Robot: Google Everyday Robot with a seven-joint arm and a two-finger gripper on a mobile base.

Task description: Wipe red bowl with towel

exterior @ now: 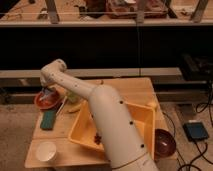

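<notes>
red bowl (47, 100): sits at the far-left edge of the wooden table (125, 87), gripper directly over it
gripper (48, 93): above the bowl's rim, fingers clamped shut; a blue-grey wad under it reads as the towel (49, 92), so I judge it is gripping that
towel: hanging into the bowl, mostly hidden by the wrist; cannot tell how much cloth actually touches the inner wall
arm (100, 120): white, reaches from lower centre across the table to the bowl, blocks the view of a good part of the yellow tub (142, 117)
risk 1: bowl is light, sits near the table edge, nothing bracing it; a sideways wipe stroke likely drags or tips it off the left side
risk 2: too much downward push on one side of the rim flips the bowl up
risk 3: towel slips out of the pinch during a stroke, then bare fingers scrape the bowl
risk 4: wide stroke toward the front hits the teal-green sponge (48, 119), just beside the bowl
nearby: yellowish item (75, 107), maybe a banana, between bowl and tub, close enough for the forearm to nudge
further out: white cup (46, 151) at front-left corner, well apart; dark maroon bowl (164, 142) at right, well apart, no risk
judgement: keep strokes small and circular, light pressure, centred in the bowl
</notes>
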